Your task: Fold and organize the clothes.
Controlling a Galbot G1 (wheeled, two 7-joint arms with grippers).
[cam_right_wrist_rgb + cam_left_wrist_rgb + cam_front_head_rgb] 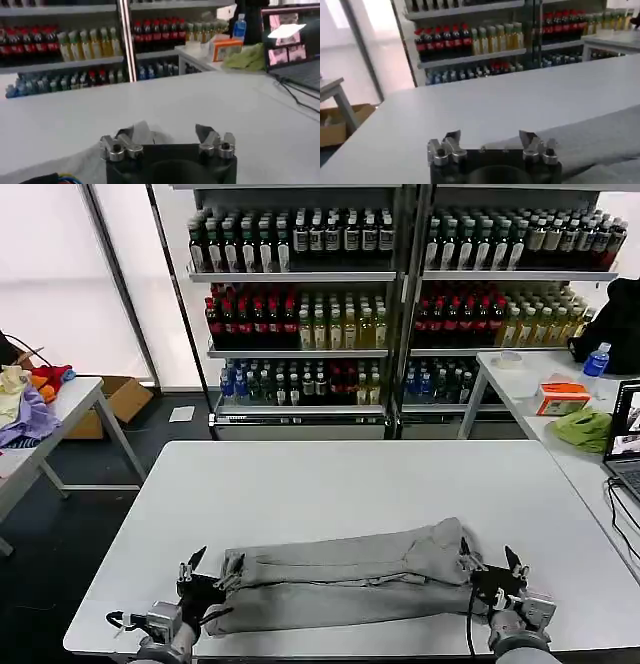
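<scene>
On the white table (330, 484), grey shirt (340, 579) lies folded lengthwise; left gripper (203, 582) at its left end, released; right gripper (492, 572) at its right end, released.

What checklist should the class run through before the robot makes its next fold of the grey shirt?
1. Shirt lies as a long folded band on the table: ok.
2. Left pincer at the band's left end, open: ok.
3. Right pincer at the right end, open: ok.
4. Cloth between each pincer's fingers: cannot tell.
5. Band fully on the table, clear of the near edge: ok.
6. Band smooth: not ok, creased along its length.
</scene>
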